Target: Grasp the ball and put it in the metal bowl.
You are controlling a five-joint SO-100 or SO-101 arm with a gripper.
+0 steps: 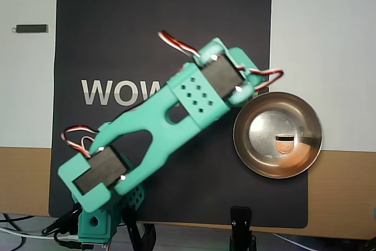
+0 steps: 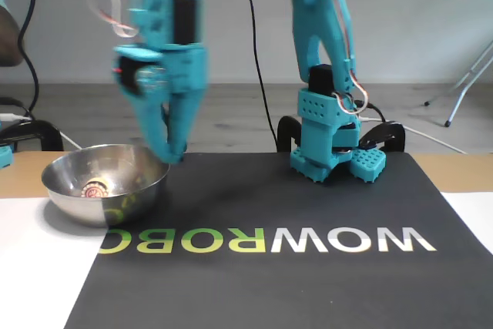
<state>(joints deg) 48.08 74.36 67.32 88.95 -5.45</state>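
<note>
Ball (image 1: 284,144): small orange-peach piece with a flat, red-and-white patterned face, lying inside the metal bowl (image 1: 256,152), toward the right of its floor in the overhead view; seen in the fixed view (image 2: 95,188) low in the bowl's interior. Metal bowl (image 2: 127,199): shiny steel, straddling the right edge of the black mat (image 1: 147,33) in the overhead view. Gripper (image 2: 173,156): teal, blurred, pointing down just beside the bowl's rim on the mat side, outside the bowl; fingers appear close together and empty, though blur leaves this uncertain. Mat lettering (image 2: 308,240): white and green print.
</note>
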